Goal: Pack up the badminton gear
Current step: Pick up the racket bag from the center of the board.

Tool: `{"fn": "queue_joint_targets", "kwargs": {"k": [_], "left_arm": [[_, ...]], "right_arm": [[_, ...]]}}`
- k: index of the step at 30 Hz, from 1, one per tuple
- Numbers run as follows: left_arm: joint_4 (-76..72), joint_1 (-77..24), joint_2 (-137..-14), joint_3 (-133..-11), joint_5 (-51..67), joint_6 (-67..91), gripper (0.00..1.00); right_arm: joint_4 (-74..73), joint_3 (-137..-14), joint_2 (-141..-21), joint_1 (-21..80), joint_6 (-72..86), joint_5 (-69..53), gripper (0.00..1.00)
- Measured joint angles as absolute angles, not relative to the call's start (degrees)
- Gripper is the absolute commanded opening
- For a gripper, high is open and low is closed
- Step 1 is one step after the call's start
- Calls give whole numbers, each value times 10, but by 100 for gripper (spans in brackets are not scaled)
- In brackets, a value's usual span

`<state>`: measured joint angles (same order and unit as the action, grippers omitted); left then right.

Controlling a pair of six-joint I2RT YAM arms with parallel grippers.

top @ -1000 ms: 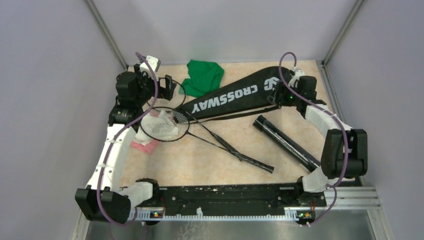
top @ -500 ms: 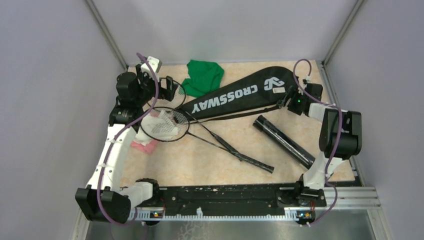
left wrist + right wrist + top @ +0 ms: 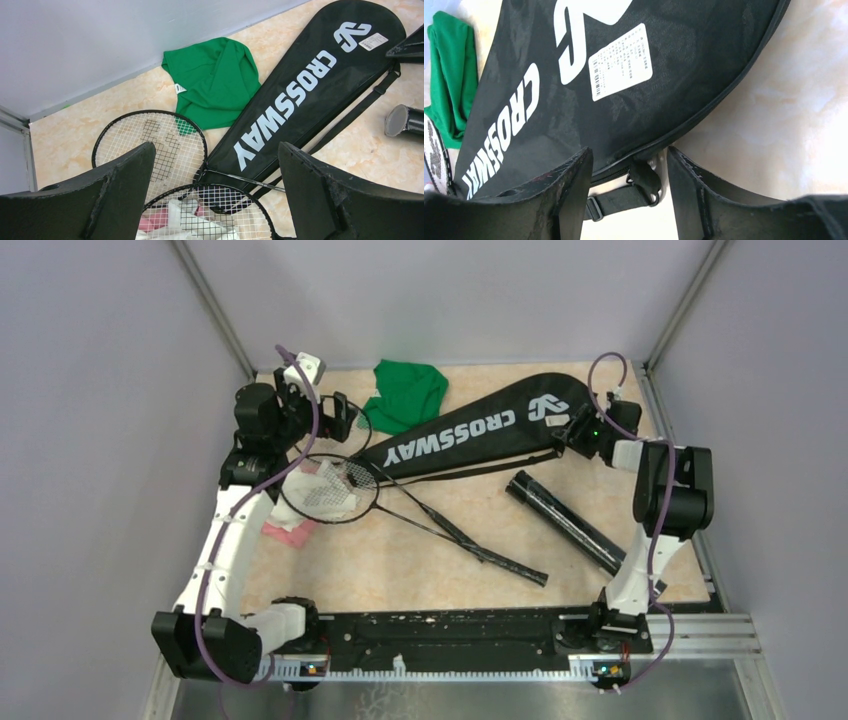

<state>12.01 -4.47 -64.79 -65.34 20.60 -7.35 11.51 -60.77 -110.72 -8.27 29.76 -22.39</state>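
The black "CROSSWAY" racket bag (image 3: 470,432) lies flat and diagonal at the back. My right gripper (image 3: 573,430) is open at its wide end. In the right wrist view the gripper (image 3: 629,152) straddles the bag's zipped edge (image 3: 704,115) and a strap clip (image 3: 644,181), gripping nothing. Two thin black rackets cross at the left, with one head (image 3: 330,490) over cloths and handles (image 3: 500,560) reaching toward the centre. My left gripper (image 3: 335,418) is open above the heads (image 3: 165,140). The black tube (image 3: 570,523) lies at the right. No shuttlecocks are in view.
A green cloth (image 3: 408,395) lies at the back by the bag's narrow end. White and pink cloths (image 3: 305,505) lie under the nearer racket head. Grey walls close in on three sides. A black rail (image 3: 450,635) runs along the near edge.
My right arm has reached down, its elbow moving slightly toward the back. Its gripper has shifted slightly right to the bag's wide-end edge. The left arm has not moved.
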Motion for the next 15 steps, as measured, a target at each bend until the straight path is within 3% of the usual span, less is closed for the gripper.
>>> {"fn": "queue_joint_targets", "kwargs": {"k": [3, 6, 15], "left_arm": [[120, -45, -653, -653, 208, -73, 99], [120, -45, -654, -653, 208, -73, 99], [120, -45, -654, -653, 212, -74, 99]], "right_arm": [[127, -617, -1120, -83, 306, -225, 42], [138, -620, -1131, -83, 313, -221, 21], [142, -633, -1134, -85, 354, -213, 0]]}}
